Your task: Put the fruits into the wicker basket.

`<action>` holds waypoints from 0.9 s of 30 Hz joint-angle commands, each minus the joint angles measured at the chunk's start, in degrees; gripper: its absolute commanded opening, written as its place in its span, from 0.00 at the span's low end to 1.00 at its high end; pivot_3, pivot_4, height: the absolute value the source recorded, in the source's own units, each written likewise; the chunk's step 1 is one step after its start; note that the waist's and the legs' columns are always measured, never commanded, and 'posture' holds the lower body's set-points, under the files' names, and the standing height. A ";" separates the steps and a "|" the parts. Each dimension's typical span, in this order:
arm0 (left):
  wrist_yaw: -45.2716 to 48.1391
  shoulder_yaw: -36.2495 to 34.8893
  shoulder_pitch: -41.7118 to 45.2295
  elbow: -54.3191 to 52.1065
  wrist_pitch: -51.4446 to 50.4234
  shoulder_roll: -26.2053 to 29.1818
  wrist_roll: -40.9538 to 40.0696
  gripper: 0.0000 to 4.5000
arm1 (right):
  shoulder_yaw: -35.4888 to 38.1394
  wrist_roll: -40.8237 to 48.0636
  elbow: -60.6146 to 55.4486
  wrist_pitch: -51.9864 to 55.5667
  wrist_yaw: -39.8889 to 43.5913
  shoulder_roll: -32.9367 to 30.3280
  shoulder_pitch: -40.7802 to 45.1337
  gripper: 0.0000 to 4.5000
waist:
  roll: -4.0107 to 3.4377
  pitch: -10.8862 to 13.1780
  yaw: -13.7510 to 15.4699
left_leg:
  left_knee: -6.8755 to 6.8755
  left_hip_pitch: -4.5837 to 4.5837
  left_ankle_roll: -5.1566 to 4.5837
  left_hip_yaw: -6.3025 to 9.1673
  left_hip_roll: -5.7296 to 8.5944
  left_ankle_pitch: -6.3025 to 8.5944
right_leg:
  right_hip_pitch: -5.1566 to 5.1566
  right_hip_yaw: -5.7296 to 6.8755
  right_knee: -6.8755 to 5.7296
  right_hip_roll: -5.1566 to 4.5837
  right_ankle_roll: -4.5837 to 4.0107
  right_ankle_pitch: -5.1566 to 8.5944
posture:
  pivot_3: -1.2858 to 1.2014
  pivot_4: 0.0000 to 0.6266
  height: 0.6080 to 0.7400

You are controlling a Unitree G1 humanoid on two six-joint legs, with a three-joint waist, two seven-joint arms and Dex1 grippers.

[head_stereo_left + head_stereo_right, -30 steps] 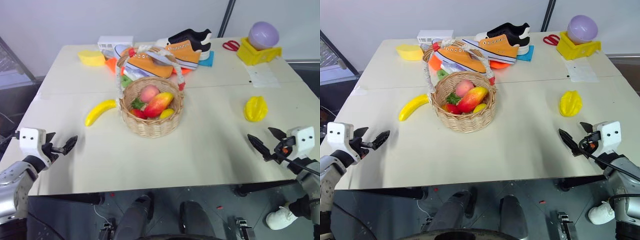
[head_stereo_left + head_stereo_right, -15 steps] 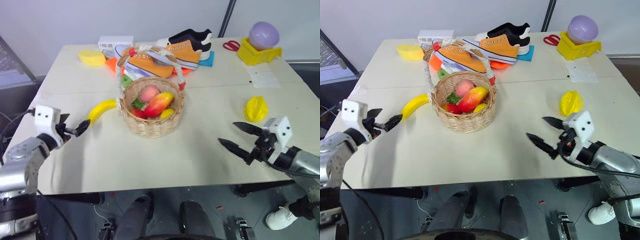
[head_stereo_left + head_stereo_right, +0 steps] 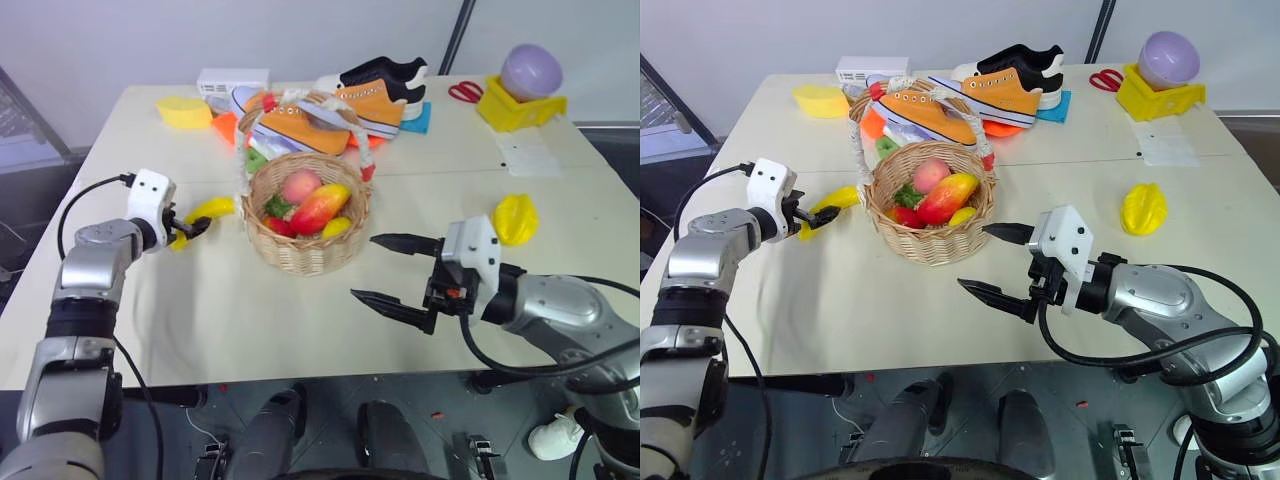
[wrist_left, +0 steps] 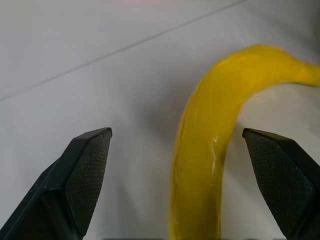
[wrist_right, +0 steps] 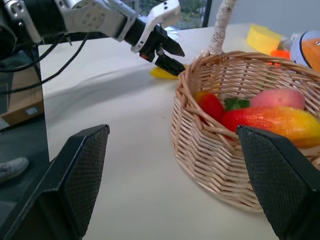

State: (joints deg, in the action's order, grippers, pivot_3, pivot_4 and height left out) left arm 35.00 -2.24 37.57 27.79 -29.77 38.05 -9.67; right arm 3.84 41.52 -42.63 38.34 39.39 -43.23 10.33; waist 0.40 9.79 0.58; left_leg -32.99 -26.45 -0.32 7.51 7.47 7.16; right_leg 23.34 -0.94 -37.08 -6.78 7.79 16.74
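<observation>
A curved yellow banana (image 3: 207, 211) lies on the table just left of the wicker basket (image 3: 305, 252). My left gripper (image 3: 193, 228) is open right at the banana's near end. In the left wrist view the banana (image 4: 210, 150) rises between the spread fingertips (image 4: 92, 150). A ridged yellow fruit (image 3: 515, 218) rests at the table's right side, apart from both arms. My right gripper (image 3: 362, 266) hangs open and empty in front of the basket's right side, pointing left. The basket (image 5: 220, 150) holds a peach, a mango and other toy fruit.
Behind the basket lie orange sneakers (image 3: 320, 118) and a black pair (image 3: 385, 72). A yellow sponge (image 3: 183, 112) and a white box (image 3: 231, 80) sit far left. A purple bowl on a yellow basket (image 3: 522, 90), red scissors (image 3: 462, 92) and a paper sheet (image 3: 525, 150) occupy the far right.
My left gripper has moved forward from the table's near-left edge up to the banana. My right arm has swung left from near the ridged fruit to the front of the basket.
</observation>
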 commanded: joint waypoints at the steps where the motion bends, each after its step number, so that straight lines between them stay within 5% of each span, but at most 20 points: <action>1: 2.84 1.28 2.95 2.03 -1.34 0.31 0.92 1.00 | -0.44 -1.00 -0.97 -2.01 -0.18 0.96 0.73 0.95 | 0.04 0.02 -0.04 | 0.00 0.00 0.00 0.01 -0.01 0.00 | -0.01 0.01 -0.04 0.01 0.01 -0.01 | 0.52 0.24 1.00; 3: 3.64 1.54 3.83 3.06 -2.14 0.25 0.94 1.00 | -0.67 -1.63 -0.87 -2.37 -0.39 1.34 0.65 0.95 | 0.04 0.02 -0.06 | -0.01 0.00 0.00 0.01 -0.02 0.00 | -0.03 0.01 -0.09 0.02 0.01 -0.01 | 0.52 0.24 1.00; 6: 3.29 1.15 4.70 4.43 -2.28 0.08 1.31 0.82 | -1.07 -2.58 -0.75 -2.96 -0.53 1.69 0.46 1.00 | 0.06 0.02 0.00 | -0.05 0.02 0.00 0.01 -0.02 -0.01 | -0.02 0.01 -0.09 0.02 0.01 -0.02 | 0.52 0.24 1.00; 12: 3.00 0.41 4.78 4.99 -2.21 0.72 1.78 0.16 | -1.69 -3.95 -0.60 -3.70 -0.75 2.21 0.33 1.00 | 0.07 0.01 -0.01 | -0.07 0.03 0.00 0.03 -0.02 -0.01 | -0.02 0.01 -0.12 0.03 0.06 -0.05 | 0.52 0.24 1.00; 17: 6.31 -6.99 -2.49 -2.52 -0.94 6.15 -2.45 0.14 | -0.86 -5.04 0.00 -4.33 -0.54 1.69 0.34 1.00 | 0.11 0.01 -1.17 | -0.04 0.02 -0.01 0.02 -0.03 -0.01 | -0.05 -0.04 -0.12 0.03 0.08 -0.06 | 0.52 0.24 1.00; 22: 20.67 -22.12 -20.41 -26.87 -10.21 11.99 -20.48 0.14 | 1.99 -5.90 3.45 -5.62 1.69 -0.24 0.58 1.00 | 0.11 0.03 -1.74 | 0.02 0.04 -0.01 0.00 -0.06 -0.02 | -0.05 -0.13 -0.17 0.03 0.05 -0.05 | 0.52 0.24 1.00; 27: 19.99 -20.84 -23.12 -43.18 -18.94 12.98 -29.20 0.14 | 3.14 -6.78 8.64 -7.32 4.34 -1.24 3.22 1.00 | 0.07 0.02 0.03 | -0.03 0.13 0.02 0.01 -0.09 0.00 | -0.13 -0.05 -0.05 0.01 -0.26 0.04 | 0.52 0.24 1.00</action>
State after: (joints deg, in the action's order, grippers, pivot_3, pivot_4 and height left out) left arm 56.88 -24.33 12.12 -10.04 -46.36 51.23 -36.06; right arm 5.40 34.92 -34.60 32.63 42.71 -43.89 12.14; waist 0.47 9.80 0.61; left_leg -33.02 -26.32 -0.30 7.51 7.38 7.17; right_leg 23.19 -1.00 -37.13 -6.78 7.53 16.78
